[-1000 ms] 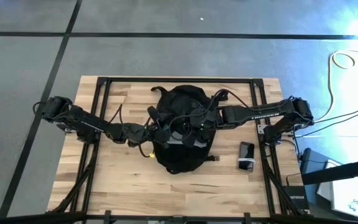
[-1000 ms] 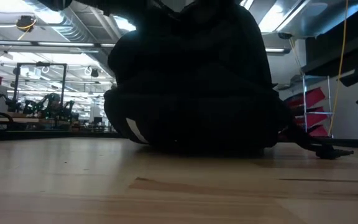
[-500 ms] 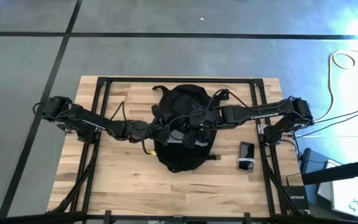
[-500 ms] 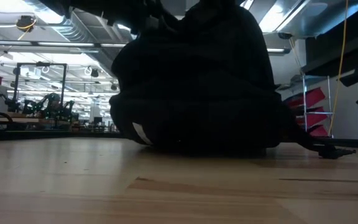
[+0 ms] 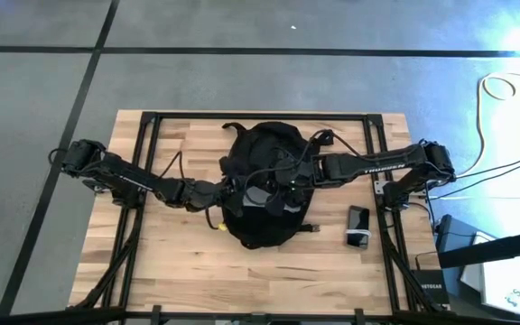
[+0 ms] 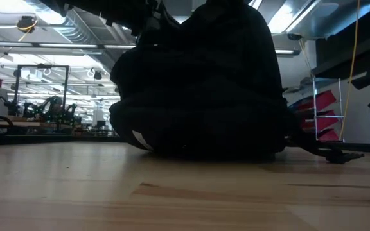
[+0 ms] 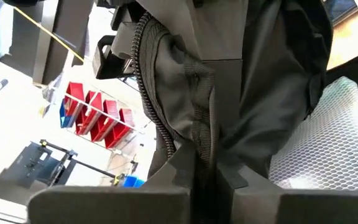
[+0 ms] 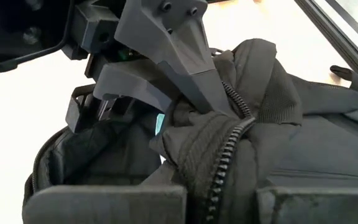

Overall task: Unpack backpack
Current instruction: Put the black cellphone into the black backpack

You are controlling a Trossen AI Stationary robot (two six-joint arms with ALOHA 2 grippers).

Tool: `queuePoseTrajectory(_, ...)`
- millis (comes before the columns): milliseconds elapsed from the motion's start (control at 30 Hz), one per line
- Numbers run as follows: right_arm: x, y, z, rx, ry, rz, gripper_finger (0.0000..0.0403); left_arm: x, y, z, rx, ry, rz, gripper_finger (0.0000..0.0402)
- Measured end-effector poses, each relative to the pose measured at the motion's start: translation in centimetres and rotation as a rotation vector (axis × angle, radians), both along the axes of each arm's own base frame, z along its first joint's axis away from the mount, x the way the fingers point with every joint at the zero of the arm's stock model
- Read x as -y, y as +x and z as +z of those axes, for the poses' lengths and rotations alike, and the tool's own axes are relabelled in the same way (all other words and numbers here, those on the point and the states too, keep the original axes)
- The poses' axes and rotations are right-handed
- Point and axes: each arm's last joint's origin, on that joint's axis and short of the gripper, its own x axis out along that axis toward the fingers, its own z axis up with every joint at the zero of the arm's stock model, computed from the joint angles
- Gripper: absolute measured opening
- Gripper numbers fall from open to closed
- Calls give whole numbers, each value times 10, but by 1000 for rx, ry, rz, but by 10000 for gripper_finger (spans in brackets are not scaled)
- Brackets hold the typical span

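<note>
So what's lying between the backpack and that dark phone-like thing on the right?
In the high view, a small dark strap end or buckle lies beside the backpack; from there to the phone-like object is bare wooden table.

Bright ceiling lights backlight the low view; wrist backgrounds overexposed.

Backpack (image 5: 264, 185) matt black cloth; table (image 5: 179, 244) pale wood.

One black backpack (image 5: 264, 185) sits on one wooden table (image 5: 179, 244) between two dark robot arms, one left hand (image 5: 245, 191) and one right hand (image 5: 283, 181) on it, with one small dark phone-like device (image 5: 357, 226) beside it.
</note>
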Motion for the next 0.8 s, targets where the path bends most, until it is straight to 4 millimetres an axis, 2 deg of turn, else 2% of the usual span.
queuePoseTrajectory(300,3,-28,17,-67,-14,17,2,1,0,3,55,-64,3,1)
queuePoseTrajectory(400,3,-33,21,-70,1,38,21,2,0,2,59,-82,7,1)
queuePoseTrajectory(533,3,-36,19,-98,1,46,85,2,-2,-2,38,-77,35,1)
queuePoseTrajectory(700,0,-35,18,-106,49,102,206,0,-2,-4,23,-77,50,1)
queuePoseTrajectory(800,0,-43,25,-105,83,138,275,0,-3,-6,12,-92,58,1)
